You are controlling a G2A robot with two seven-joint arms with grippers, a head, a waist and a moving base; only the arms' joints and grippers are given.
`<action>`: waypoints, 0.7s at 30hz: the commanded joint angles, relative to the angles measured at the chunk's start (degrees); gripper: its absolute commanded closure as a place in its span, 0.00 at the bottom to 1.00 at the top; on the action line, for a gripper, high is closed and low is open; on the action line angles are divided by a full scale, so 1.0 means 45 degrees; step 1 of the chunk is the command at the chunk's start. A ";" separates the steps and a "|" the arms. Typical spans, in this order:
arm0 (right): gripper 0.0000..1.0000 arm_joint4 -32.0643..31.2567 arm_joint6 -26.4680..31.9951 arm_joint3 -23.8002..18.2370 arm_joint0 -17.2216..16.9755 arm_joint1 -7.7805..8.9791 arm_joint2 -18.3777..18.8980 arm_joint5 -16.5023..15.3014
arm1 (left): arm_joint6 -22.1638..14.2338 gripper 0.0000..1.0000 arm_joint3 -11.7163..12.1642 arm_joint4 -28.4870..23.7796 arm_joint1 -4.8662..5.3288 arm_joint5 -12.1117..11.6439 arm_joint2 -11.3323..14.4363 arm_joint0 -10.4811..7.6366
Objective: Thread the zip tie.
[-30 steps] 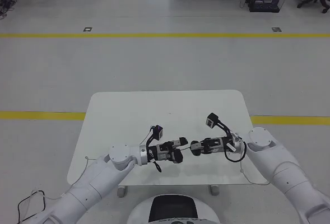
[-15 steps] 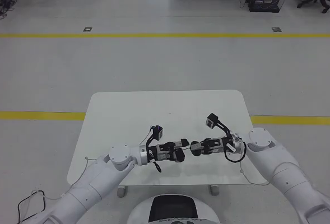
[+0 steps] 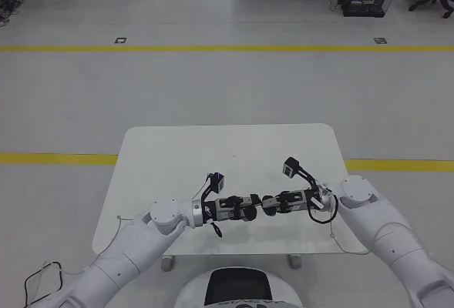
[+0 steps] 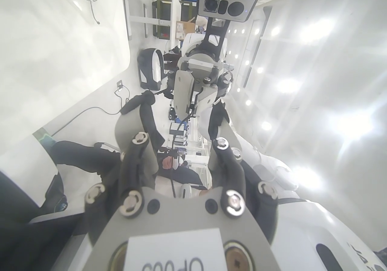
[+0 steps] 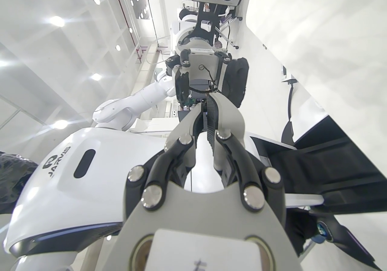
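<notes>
White table (image 3: 173,154), both arms held over the half nearest the robot. Left gripper (image 3: 251,209) and right gripper (image 3: 268,205) meet tip to tip, almost touching. The left fingers are about half open, with no visible grip. The right fingers pinch nearly closed on the zip tie (image 5: 201,90), a thin black strand (too fine to trace from above) crossing between the left pads.

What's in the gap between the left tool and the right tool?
Just a thin dark strand, apparently the zip tie, running from the right tool toward the left tool; the left wrist view shows it best.
</notes>
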 commanded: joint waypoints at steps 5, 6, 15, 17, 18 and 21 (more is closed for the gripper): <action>1.00 -0.0134 0.0010 0.0174 0.0067 -0.0047 -0.0035 0.0097 | -0.0089 0.70 -0.0014 -0.0075 0.0001 -0.0005 0.0010 -0.0002; 1.00 -0.0157 0.0008 0.0210 0.0078 -0.0054 -0.0044 0.0130 | -0.0099 0.71 -0.0009 -0.0088 0.0000 -0.0008 0.0012 -0.0004; 1.00 -0.0229 0.0179 0.0563 0.0268 -0.0166 -0.0206 0.0392 | -0.0198 0.79 0.0023 -0.0183 -0.0003 -0.0073 0.0025 -0.0015; 1.00 -0.0242 0.0217 0.0617 0.0304 -0.0189 -0.0238 0.0424 | -0.0208 0.80 0.0025 -0.0190 -0.0002 -0.0076 0.0026 -0.0015; 1.00 -0.0260 0.0242 0.0647 0.0328 -0.0203 -0.0257 0.0437 | -0.0210 0.81 0.0028 -0.0195 -0.0001 -0.0074 0.0027 -0.0014; 1.00 -0.0275 0.0263 0.0710 0.0363 -0.0230 -0.0279 0.0439 | -0.0207 0.82 0.0023 -0.0212 0.0000 -0.0083 0.0024 -0.0011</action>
